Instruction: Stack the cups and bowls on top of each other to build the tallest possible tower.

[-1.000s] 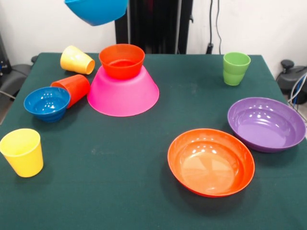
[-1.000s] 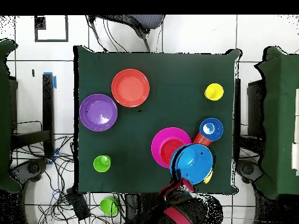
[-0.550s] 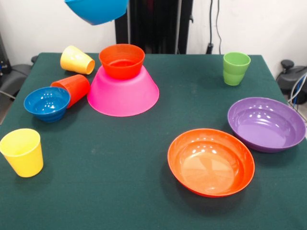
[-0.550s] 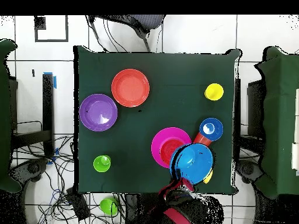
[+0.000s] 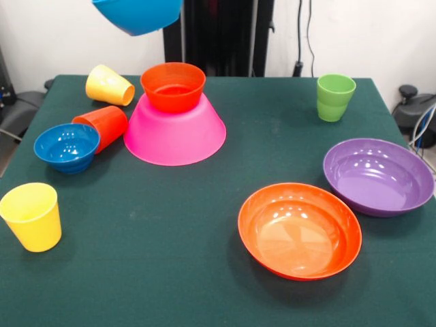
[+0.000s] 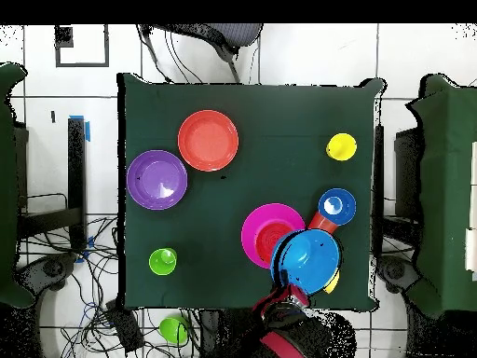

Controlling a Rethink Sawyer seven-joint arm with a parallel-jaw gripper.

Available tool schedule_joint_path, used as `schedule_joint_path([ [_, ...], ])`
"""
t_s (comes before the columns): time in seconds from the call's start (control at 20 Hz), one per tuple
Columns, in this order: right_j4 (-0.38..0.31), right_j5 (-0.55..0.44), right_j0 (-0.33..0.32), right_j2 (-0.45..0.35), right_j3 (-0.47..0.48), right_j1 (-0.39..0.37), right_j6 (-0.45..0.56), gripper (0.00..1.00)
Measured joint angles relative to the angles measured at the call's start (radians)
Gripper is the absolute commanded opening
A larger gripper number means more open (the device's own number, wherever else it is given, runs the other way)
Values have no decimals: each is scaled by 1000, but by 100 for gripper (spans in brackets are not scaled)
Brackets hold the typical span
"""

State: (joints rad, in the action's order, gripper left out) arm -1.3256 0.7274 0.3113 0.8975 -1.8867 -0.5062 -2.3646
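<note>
The medium blue bowl (image 5: pixel 138 15) hangs in the air above the tower — a large pink bowl (image 5: pixel 175 132) upside down with the small orange bowl (image 5: pixel 173 86) upright on it. The gripper (image 6: pixel 282 308) shows only dimly at the blue bowl's 7 o'clock overhead; its grip cannot be told. At the pink bowl's 9 o'clock lie the orange-red cup (image 5: pixel 103 125) and small blue bowl (image 5: pixel 67 146).

Front view: resting on the large bowl (image 5: pixel 174 133), the small bowl (image 5: pixel 173 86). Lying just left of the large bowl, the far cup (image 5: pixel 109 85) and the near cup (image 5: pixel 103 126). Hanging above and left of it, the medium bowl (image 5: pixel 138 15).
</note>
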Motion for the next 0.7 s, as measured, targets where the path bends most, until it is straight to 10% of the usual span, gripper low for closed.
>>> schedule_joint_path([
  [0.7,0,0,11,0,0,0,0,0],
])
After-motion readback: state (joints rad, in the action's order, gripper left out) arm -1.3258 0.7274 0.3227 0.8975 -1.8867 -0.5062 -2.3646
